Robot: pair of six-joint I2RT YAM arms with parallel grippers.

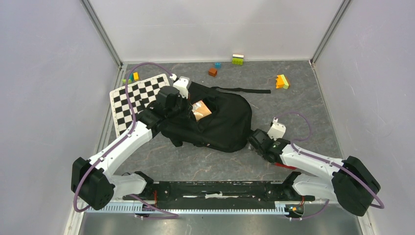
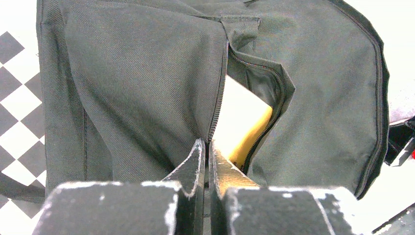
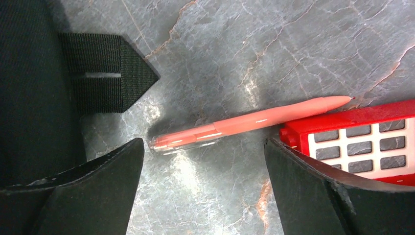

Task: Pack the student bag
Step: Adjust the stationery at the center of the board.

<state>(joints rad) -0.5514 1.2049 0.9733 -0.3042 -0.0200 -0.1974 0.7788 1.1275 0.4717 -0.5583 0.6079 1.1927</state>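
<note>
The student bag (image 1: 225, 125) is a large black fabric backpack lying at the table's middle. Its zip is partly open, and a yellow-brown flat item (image 1: 201, 110) shows inside (image 2: 242, 122). My left gripper (image 1: 190, 108) is at the bag's opening, shut on the zip edge of the bag (image 2: 137, 83), its jaws (image 2: 206, 147) pressed together. My right gripper (image 1: 255, 142) hovers low over the table at the bag's right side, open and empty (image 3: 203, 147). Just past its fingertips lie a pink pen (image 3: 244, 122) and a red toy window frame. The bag's fabric (image 3: 29, 98) fills the left of that view.
A black-and-white chequered board (image 1: 132, 98) lies partly under the bag on the left. Toy blocks sit at the back: brown (image 1: 212, 72), blue (image 1: 217, 64), green-white (image 1: 238, 59), orange-yellow (image 1: 282, 82). A black strap (image 1: 244, 90) runs right from the bag; a strap end (image 3: 107, 73) lies near my right gripper.
</note>
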